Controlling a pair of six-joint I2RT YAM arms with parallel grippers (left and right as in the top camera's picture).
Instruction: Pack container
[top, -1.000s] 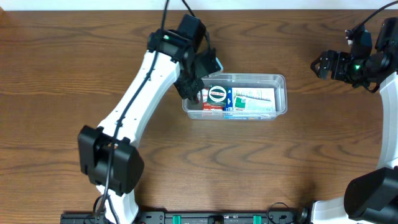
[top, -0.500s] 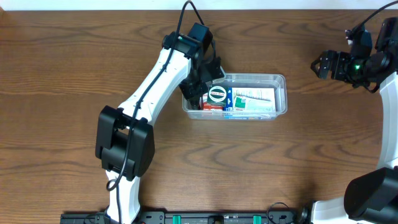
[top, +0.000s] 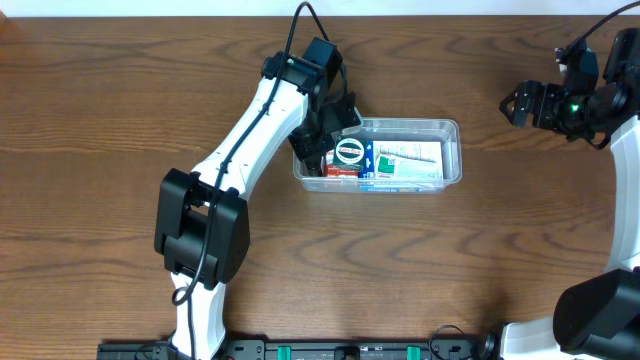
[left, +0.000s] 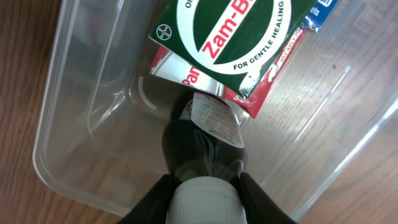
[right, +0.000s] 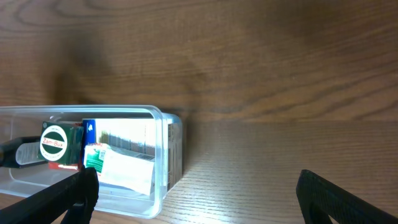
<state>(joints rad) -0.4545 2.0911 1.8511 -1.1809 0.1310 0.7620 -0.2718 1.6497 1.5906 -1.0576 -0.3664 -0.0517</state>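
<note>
The clear plastic container lies on the wooden table and shows in the left wrist view and the right wrist view. It holds a green Zam-Buk packet, a red packet under it and a white-green packet. My left gripper is opening around a dark bottle with a white cap, inside the container's left end, its base by the packets. My right gripper is open and empty, right of the container.
The brown wooden table spreads on all sides. My left arm reaches from the front left over the container's left end. A black cable runs to the back edge.
Between one second and half a second ago the left arm shifted right and its gripper moved into the container's left end. Since then nothing has visibly moved. The right arm stays still.
</note>
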